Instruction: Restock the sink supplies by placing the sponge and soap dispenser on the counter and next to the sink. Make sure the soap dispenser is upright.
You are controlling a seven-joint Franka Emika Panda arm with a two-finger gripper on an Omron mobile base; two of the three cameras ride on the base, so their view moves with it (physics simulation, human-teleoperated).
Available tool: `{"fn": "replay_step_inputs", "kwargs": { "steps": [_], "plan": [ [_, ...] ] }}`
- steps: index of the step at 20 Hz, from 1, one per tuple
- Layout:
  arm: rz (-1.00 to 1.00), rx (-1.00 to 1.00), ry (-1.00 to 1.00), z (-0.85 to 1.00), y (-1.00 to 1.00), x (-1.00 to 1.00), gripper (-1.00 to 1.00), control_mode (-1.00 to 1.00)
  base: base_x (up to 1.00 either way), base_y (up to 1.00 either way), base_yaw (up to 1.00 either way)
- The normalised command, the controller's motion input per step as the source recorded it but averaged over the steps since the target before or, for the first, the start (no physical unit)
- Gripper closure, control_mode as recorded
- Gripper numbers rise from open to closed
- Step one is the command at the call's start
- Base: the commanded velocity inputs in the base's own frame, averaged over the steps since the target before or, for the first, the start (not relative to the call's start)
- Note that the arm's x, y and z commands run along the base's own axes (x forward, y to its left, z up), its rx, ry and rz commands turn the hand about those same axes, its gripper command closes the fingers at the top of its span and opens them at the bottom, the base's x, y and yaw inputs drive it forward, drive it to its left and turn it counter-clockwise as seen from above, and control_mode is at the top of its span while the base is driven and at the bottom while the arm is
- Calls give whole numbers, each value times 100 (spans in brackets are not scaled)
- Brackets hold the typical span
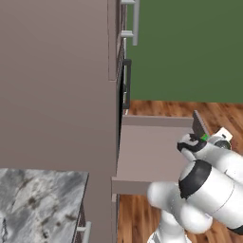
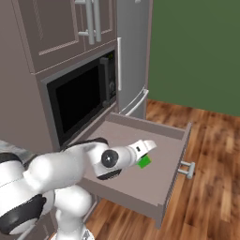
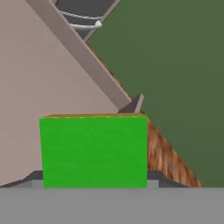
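The hand (image 2: 146, 157) grips the green sponge (image 3: 93, 150) over the open drawer (image 2: 154, 180); judged light, soft and compressible, best pinched mid-body across its 2 flat faces.

Soft, even light all round, no lamp to be seen. The open mauve-brown drawer (image 2: 140, 180) is flatly lit, its shadow on the reddish wooden plank floor (image 2: 206, 197) barely there. No glare. All 3 views are coarse and a bit blurry; the bright green block (image 3: 94, 151) looks soft-edged close up.
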Motion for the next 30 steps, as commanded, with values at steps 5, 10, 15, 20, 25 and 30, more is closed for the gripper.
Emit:
{"fn": "replay_step_inputs", "kwargs": {
  "steps": [5, 10, 15, 20, 25, 30],
  "plan": [
    [-11, 14, 0, 100, 0, -26, 100, -100, 0, 0, 0],
    [-9, 11, 0, 100, 0, -28, 100, -100, 0, 0, 0],
    [-8, 10, 0, 100, 0, -34, 100, -100, 0, 0, 0],
    [-8, 15, -4, 53, 10, -43, 100, -100, 0, 0, 0],
    [-4, 19, -15, 0, 28, -49, 100, -100, 0, 0, 0],
    [0, 14, -7, 0, 24, -33, 100, -100, 0, 0, 0]
  ]
}}
